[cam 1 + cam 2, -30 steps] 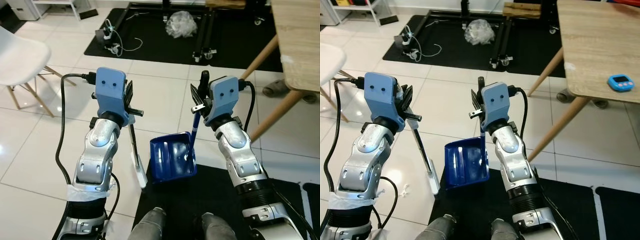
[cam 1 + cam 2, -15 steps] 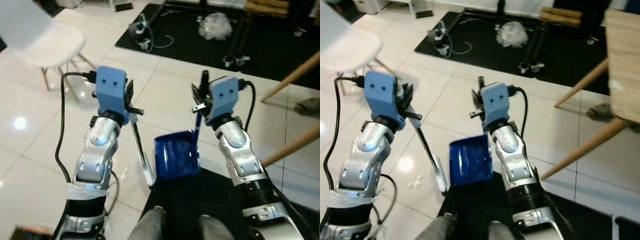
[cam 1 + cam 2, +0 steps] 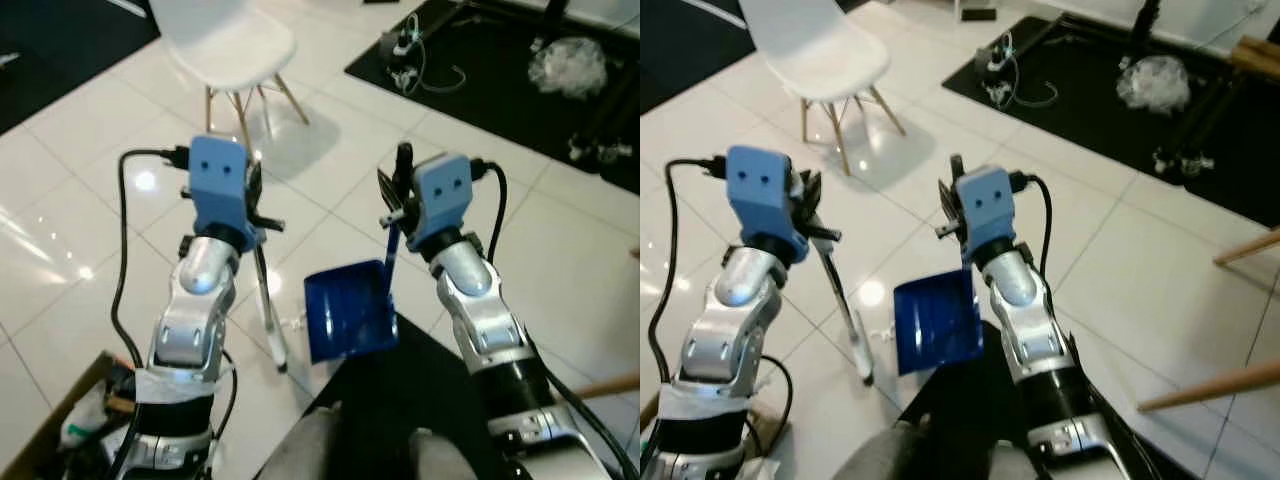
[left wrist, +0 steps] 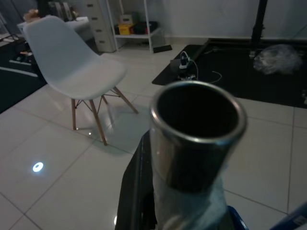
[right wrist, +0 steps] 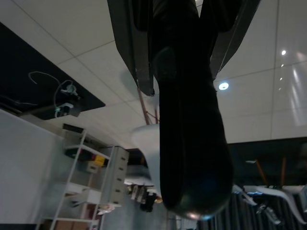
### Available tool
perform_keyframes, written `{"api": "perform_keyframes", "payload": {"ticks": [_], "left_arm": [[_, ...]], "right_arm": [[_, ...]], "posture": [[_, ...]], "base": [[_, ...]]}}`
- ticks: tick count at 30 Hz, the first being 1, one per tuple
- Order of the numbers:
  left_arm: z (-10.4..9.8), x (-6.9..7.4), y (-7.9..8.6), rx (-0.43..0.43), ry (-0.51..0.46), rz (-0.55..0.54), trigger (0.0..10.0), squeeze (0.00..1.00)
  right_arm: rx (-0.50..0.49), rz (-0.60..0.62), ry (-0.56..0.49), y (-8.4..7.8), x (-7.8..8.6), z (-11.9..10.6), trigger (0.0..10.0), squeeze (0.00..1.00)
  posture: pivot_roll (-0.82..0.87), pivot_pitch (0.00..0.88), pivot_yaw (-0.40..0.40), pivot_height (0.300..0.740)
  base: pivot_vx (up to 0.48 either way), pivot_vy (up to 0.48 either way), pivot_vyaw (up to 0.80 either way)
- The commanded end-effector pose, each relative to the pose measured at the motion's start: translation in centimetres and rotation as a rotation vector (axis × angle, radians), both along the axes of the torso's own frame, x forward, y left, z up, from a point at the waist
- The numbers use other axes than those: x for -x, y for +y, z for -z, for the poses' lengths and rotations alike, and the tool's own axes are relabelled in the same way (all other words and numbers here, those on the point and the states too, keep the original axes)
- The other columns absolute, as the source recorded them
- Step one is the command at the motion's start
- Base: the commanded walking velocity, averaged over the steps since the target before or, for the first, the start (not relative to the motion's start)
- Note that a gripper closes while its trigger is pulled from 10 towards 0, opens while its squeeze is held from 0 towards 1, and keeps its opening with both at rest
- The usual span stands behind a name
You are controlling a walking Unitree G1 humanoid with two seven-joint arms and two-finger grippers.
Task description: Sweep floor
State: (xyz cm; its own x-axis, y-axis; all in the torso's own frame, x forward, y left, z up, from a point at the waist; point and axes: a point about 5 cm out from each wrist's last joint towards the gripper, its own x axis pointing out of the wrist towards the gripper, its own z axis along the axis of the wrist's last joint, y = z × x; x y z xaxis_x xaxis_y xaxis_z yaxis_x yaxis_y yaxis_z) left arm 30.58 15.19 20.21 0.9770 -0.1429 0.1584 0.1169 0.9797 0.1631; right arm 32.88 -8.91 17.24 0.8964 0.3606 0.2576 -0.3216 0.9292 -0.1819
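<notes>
While I walk, my left gripper point(image 3: 255, 200) is clenched on the thin metal-handled broom point(image 3: 268, 310), my right gripper point(image 3: 397, 195) on the blue plastic dustpan point(image 3: 345, 315)'s handle. Pan looks empty, probably; white scraps point(image 3: 880, 335) near the broom head remain unswept.

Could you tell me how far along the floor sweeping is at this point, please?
Both tools are picked up: the left gripper holds the broom, the right gripper the blue dustpan by its handle. The pan looks empty, and a small white scrap lies on the tiles beside it, so the sweeping itself is left.
</notes>
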Motion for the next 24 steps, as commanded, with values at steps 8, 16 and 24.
{"api": "perform_keyframes", "payload": {"ticks": [8, 16, 24], "left_arm": [[0.1, -0.3, -0.1, -0.024, -0.001, -0.016, 10.0, 0.00], [0.4, -0.6, -0.4, -0.031, 0.010, -0.015, 10.0, 0.00], [1.3, -0.7, -1.2, -0.019, 0.044, 0.014, 10.0, 0.00]], "right_arm": [[-0.016, -0.010, -0.034, 0.3, 0.1, -0.6, 10.0, 0.00], [-0.020, 0.000, -0.033, 0.0, 0.0, -0.6, 10.0, 0.00], [-0.087, 0.043, 0.010, -0.6, -0.3, -0.3, 10.0, 0.00]], "posture": [[0.06, 0.114, 0.067, 0.740], [0.05, 0.117, 0.072, 0.740], [0.05, 0.117, 0.076, 0.740]], "base": [[0.000, 0.000, 0.78], [0.000, 0.000, 0.78], [0.000, 0.000, 0.14]]}}
